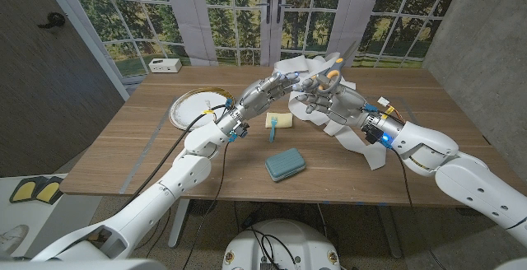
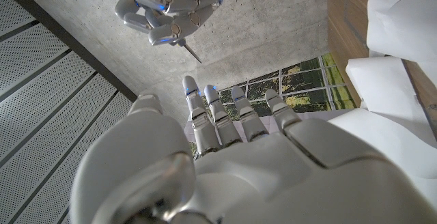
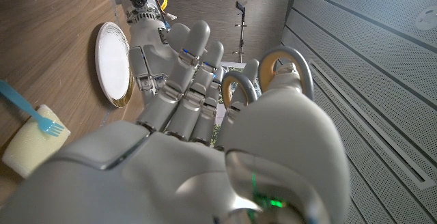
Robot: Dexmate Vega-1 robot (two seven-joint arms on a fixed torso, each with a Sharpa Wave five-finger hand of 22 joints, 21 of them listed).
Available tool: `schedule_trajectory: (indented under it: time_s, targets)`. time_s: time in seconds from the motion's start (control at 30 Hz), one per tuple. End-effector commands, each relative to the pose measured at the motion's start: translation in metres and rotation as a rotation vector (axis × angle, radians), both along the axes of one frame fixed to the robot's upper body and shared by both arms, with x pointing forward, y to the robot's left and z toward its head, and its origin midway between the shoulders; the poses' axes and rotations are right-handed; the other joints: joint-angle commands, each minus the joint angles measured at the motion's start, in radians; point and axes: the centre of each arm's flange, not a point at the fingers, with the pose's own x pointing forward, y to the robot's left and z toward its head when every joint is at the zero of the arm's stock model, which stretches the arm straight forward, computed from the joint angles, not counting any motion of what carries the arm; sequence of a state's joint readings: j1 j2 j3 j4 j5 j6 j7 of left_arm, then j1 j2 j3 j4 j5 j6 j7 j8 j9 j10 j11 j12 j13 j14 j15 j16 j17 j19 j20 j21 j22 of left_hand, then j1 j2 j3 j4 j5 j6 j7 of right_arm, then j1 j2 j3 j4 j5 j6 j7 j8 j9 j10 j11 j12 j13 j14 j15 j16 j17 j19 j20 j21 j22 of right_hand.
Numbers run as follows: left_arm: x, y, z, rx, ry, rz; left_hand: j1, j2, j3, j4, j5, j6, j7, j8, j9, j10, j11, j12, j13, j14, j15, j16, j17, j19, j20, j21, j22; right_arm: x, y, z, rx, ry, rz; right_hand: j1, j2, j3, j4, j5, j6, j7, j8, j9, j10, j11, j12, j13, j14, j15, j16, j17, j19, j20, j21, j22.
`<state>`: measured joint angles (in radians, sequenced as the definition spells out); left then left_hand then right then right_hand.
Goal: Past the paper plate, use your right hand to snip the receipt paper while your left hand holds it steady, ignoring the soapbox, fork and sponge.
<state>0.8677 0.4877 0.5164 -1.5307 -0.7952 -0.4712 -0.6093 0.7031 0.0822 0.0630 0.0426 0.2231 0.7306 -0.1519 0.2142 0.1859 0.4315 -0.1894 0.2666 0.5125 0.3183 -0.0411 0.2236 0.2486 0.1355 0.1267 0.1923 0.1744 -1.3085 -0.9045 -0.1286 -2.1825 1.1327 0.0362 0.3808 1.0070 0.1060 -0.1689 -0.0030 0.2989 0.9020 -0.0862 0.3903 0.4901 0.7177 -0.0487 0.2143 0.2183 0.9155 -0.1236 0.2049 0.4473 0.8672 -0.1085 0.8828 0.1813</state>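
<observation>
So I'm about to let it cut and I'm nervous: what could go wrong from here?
The right hand holds the scissors close to the left hand, so the blades might nick its fingers. The receipt paper lies crumpled and loose, so it may fold instead of shearing. Whether the left hand truly grips it is hard to tell.

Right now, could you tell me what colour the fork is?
The fork is blue, clearest in the right wrist view.
</observation>
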Motion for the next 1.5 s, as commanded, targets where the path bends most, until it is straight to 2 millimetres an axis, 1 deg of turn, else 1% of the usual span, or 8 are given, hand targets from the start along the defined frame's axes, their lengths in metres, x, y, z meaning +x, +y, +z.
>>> schedule_trajectory:
  time_s: [0.03, 0.43, 0.73, 0.87, 0.9, 1.2, 1.4, 1.5]
  targets:
    - [-0.0032, 0.0043, -0.0009, -0.001, -0.001, 0.006, 0.006, 0.01, 0.007, -0.003, -0.001, 0.005, -0.001, -0.005, 0.003, -0.001, -0.003, 0.001, 0.003, 0.0, -0.095, 0.006, 0.005, 0.003, 0.01, 0.007, 0.006, 0.0013, 0.003, -0.0054, 0.011, 0.025, -0.009, 0.048, 0.011, 0.01, -0.026, -0.007, 0.018, 0.021, 0.029, 0.046, 0.033, -0.043, 0.014, 0.005, 0.033, -0.103, 0.022, -0.005, 0.015, -0.096, 0.002, 0.004]
    - [-0.0066, 0.0067, -0.0037, -0.004, 0.0, 0.008, 0.008, 0.012, 0.009, -0.005, -0.001, 0.015, 0.001, -0.003, 0.003, 0.006, -0.007, 0.003, 0.004, 0.003, -0.093, 0.007, 0.006, 0.004, 0.011, 0.007, 0.006, -0.0014, 0.0052, -0.0049, -0.035, 0.001, 0.01, 0.071, 0.027, 0.022, -0.038, -0.03, -0.022, 0.004, 0.08, 0.158, 0.132, -0.055, 0.052, 0.057, 0.045, -0.1, 0.048, 0.014, 0.003, -0.097, 0.003, 0.008]
    - [-0.0094, 0.0093, -0.005, -0.004, -0.004, 0.011, 0.01, 0.014, 0.01, -0.006, -0.001, 0.02, -0.001, -0.004, 0.003, 0.005, -0.002, 0.003, 0.004, 0.005, -0.094, 0.008, 0.006, 0.004, 0.012, 0.008, 0.006, 0.0, 0.0046, -0.0059, -0.015, 0.016, 0.016, 0.047, 0.02, 0.011, -0.027, -0.043, -0.004, -0.005, 0.223, 0.339, 0.08, -0.025, 0.023, 0.103, 0.013, -0.096, 0.055, 0.033, -0.009, -0.09, 0.007, 0.008]
    - [-0.0101, 0.0113, -0.0058, -0.001, -0.003, 0.014, 0.011, 0.015, 0.011, -0.007, -0.001, 0.021, -0.001, -0.004, 0.003, 0.005, -0.003, 0.003, 0.004, 0.006, -0.095, 0.008, 0.006, 0.004, 0.013, 0.007, 0.006, 0.0002, 0.0045, -0.0065, -0.016, 0.017, 0.006, 0.044, 0.023, 0.01, -0.026, -0.044, -0.011, -0.011, 0.302, 0.448, 0.052, 0.005, -0.004, 0.096, -0.001, -0.094, 0.046, 0.019, -0.01, -0.088, 0.012, 0.008]
    - [-0.0103, 0.0116, -0.0061, 0.0, -0.003, 0.015, 0.011, 0.015, 0.011, -0.008, -0.001, 0.022, -0.001, -0.004, 0.003, 0.005, -0.003, 0.002, 0.004, 0.006, -0.095, 0.008, 0.006, 0.004, 0.012, 0.007, 0.006, 0.0007, 0.0045, -0.0071, -0.014, 0.024, 0.005, 0.045, 0.022, 0.011, -0.028, -0.044, -0.025, -0.015, 0.348, 0.517, 0.023, 0.012, -0.02, 0.087, -0.002, -0.095, 0.047, 0.014, -0.01, -0.086, 0.015, 0.007]
    - [-0.011, 0.0133, -0.0071, -0.002, -0.004, 0.014, 0.014, 0.018, 0.013, -0.009, -0.001, 0.023, -0.002, -0.005, 0.003, 0.009, -0.002, 0.004, 0.005, 0.009, -0.098, 0.01, 0.006, 0.005, 0.012, 0.008, 0.006, 0.0022, 0.0034, -0.0092, 0.004, 0.044, -0.002, 0.038, 0.017, 0.009, -0.028, -0.046, -0.094, -0.003, 0.436, 0.663, -0.016, 0.011, -0.027, 0.067, -0.013, -0.091, 0.046, 0.007, -0.011, -0.088, 0.021, 0.006]
    - [-0.0121, 0.0131, -0.0066, -0.008, -0.006, 0.012, 0.015, 0.019, 0.014, -0.011, -0.001, 0.024, -0.005, -0.006, 0.003, 0.009, -0.006, 0.004, 0.005, 0.01, -0.098, 0.01, 0.006, 0.005, 0.016, 0.008, 0.006, 0.0025, 0.0034, -0.0114, 0.016, 0.057, -0.001, 0.025, 0.014, 0.004, -0.023, -0.044, -0.118, -0.014, 0.521, 0.748, 0.011, 0.028, -0.018, 0.052, -0.013, -0.091, 0.048, -0.001, 0.002, -0.096, 0.028, 0.005]
    - [-0.0127, 0.013, -0.0068, -0.011, -0.004, 0.012, 0.017, 0.021, 0.015, -0.011, -0.001, 0.025, -0.005, -0.006, 0.003, 0.009, -0.005, 0.003, 0.005, 0.011, -0.1, 0.011, 0.007, 0.007, 0.018, 0.009, 0.006, 0.0017, 0.0025, -0.0113, 0.011, 0.047, -0.007, 0.02, 0.018, 0.004, -0.02, -0.04, -0.138, -0.02, 0.57, 0.757, 0.049, 0.009, -0.007, 0.046, -0.004, -0.092, 0.053, -0.005, 0.004, -0.096, 0.03, 0.005]
